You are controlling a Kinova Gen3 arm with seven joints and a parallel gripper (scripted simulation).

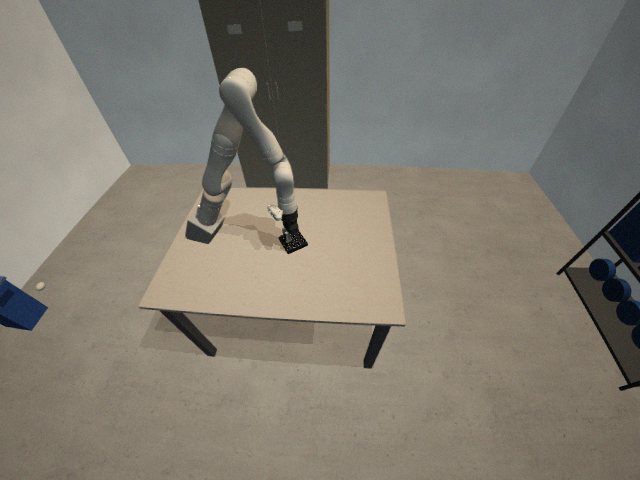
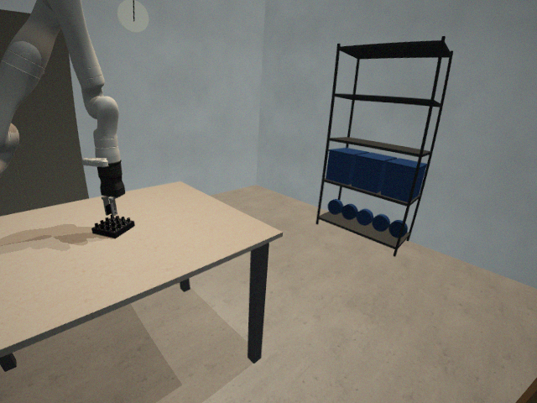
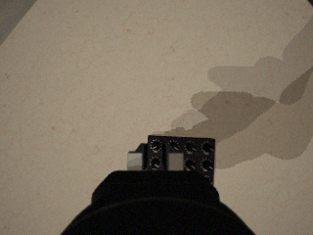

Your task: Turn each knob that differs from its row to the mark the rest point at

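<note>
Blue bins, black shelf rack, dark cabinet

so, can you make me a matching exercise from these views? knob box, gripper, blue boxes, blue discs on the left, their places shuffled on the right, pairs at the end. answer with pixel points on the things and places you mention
Things:
1. knob box (image 1: pixel 298 248) (image 2: pixel 115 234) (image 3: pixel 199 156)
2. gripper (image 1: pixel 287 237) (image 2: pixel 111 213) (image 3: pixel 155 152)
3. blue boxes (image 1: pixel 628 238) (image 2: pixel 373 172)
4. blue discs (image 1: pixel 616 290) (image 2: pixel 365 217)

Places:
A. bottom board of the rack (image 1: pixel 598 328) (image 2: pixel 331 112)
B. at the knobs, fingers pointing down
C. on the table (image 1: pixel 336 289) (image 2: pixel 195 234) (image 3: pixel 73 98)
D. one board up from the rack's bottom

Pairs: 1-C, 2-B, 3-D, 4-A
</note>
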